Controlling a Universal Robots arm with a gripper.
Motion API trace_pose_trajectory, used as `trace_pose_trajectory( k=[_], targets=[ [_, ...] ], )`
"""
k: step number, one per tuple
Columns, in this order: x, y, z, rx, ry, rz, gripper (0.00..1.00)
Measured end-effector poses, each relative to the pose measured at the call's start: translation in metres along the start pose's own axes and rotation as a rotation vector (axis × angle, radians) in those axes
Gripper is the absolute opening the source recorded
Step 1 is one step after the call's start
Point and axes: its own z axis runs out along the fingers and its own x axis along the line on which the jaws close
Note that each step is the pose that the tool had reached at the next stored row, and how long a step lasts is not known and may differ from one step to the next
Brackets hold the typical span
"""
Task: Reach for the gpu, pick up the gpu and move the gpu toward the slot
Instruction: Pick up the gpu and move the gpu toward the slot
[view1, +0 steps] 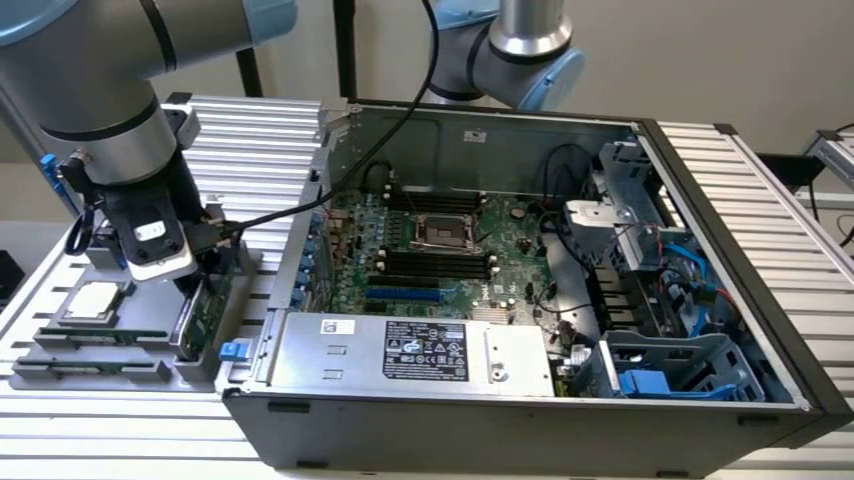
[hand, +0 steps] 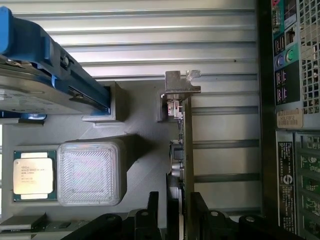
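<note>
The gpu (hand: 187, 145) is a thin green card standing on edge in a grey fixture (hand: 140, 125), its silver bracket (hand: 181, 84) at the far end. In the exterior view the gpu (view1: 198, 318) sits at the left of the computer case, directly under my gripper (view1: 190, 268). My gripper (hand: 175, 202) is open, with one black finger (hand: 152, 210) on each side of the card's near end and a dark gap showing beside the card. The blue slot (view1: 407, 295) lies on the motherboard inside the open case.
The fixture also holds a small square silver chip (hand: 32, 172), a translucent square block (hand: 90, 172) and a silver hard drive with blue rails (hand: 50, 75). The case's rear panel (hand: 295, 100) stands close beside the card. A power supply (view1: 414, 350) fills the case's front left.
</note>
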Motion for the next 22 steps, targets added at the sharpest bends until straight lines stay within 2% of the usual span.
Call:
trace_pose_trajectory(
  k=[6,7,11,18,22],
  targets=[
    [0.0000,0.0000,0.0001,-0.0001,0.0000,-0.001,0.37],
    [0.0000,0.0000,0.0001,-0.0001,-0.0001,-0.001,0.30],
    [0.0000,0.0000,0.0001,0.0000,0.0001,-0.001,0.26],
    [0.0000,0.0000,-0.0001,-0.0004,-0.0003,-0.001,0.26],
    [0.0000,0.0002,-0.0040,-0.0001,0.0003,-0.001,0.26]
  ],
)
